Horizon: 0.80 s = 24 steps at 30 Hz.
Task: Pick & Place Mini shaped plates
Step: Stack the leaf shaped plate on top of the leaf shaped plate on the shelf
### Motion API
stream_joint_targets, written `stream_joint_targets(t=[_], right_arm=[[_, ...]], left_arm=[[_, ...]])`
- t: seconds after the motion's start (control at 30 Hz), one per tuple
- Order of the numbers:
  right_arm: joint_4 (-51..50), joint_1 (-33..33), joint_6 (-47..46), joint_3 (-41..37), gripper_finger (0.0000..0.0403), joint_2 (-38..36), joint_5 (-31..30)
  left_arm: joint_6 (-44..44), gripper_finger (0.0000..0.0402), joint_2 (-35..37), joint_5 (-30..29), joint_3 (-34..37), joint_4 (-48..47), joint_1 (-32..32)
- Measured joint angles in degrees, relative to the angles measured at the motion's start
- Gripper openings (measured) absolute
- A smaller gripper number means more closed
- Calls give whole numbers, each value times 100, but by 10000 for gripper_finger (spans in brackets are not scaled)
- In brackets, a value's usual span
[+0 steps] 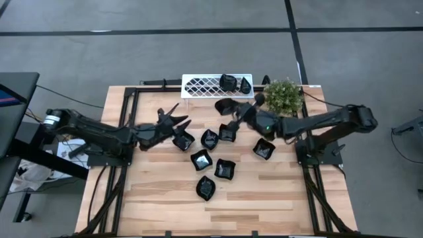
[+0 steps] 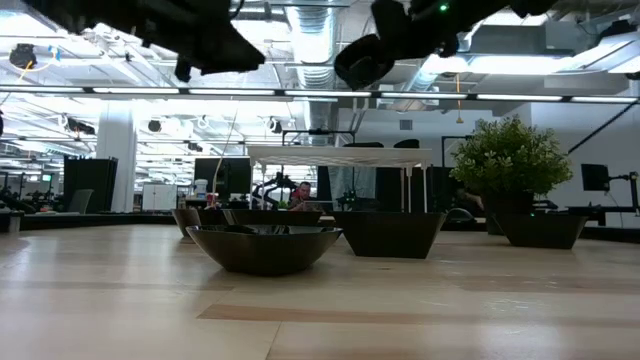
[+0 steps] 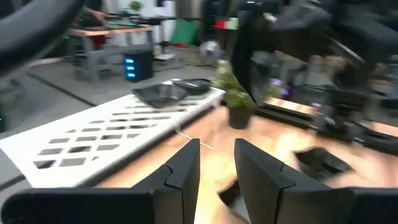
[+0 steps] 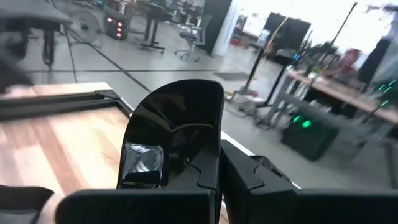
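So starting at the left: the left gripper (image 1: 177, 119) hovers with its fingers spread a bit and nothing between them; a square mini plate (image 1: 184, 140) lies just off the fingertips, loose on the wooden table (image 1: 264, 198), so my guess is that arm is free to go for another dish; past its jaws sits the white lattice rack (image 3: 106, 134) with two plates (image 3: 168, 91) already on it, which looks like the drop-off spot; more black dishes (image 1: 213, 170) are scattered between the two arms; the right gripper (image 1: 239, 114) has its jaws pressed onto the rim of a glossy black plate (image 4: 173, 134), held up on edge clear of the table, presumably for carrying to the rack; the potted plant (image 1: 283, 96) is just beside that arm.
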<state>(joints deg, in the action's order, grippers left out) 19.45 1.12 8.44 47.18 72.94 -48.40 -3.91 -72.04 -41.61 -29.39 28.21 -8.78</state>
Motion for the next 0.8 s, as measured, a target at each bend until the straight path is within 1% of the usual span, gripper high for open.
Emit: stream_joint_targets(t=[0.1,0.2,0.3,0.4,0.47,0.57,0.67,0.8], right_arm=[[-794,-528,-630,27,0,-450,974],[-1597,-1211,-1126,222,0,-674,1908],[-2228,-1923,-1415,562,0,-635,2779],[-2762,-2579,-1455,1079,0,-391,3697],[-3087,-2966,-1455,1475,0,-142,4260],[-3421,-3436,-1446,2052,0,316,5075],[-3537,-3786,-1404,2567,0,825,5997],[-3590,-4208,-1366,3045,0,1510,7236]], left_arm=[[-5,102,425,653,330,4,0],[-4,102,859,1446,617,3,43],[-4,102,1247,2242,828,10,142],[2,102,1513,2825,985,13,219],[13,102,1629,2977,1074,19,247],[16,102,1703,2988,1152,19,297],[16,102,1685,2991,1158,27,334],[11,102,1606,2991,1158,22,332]])
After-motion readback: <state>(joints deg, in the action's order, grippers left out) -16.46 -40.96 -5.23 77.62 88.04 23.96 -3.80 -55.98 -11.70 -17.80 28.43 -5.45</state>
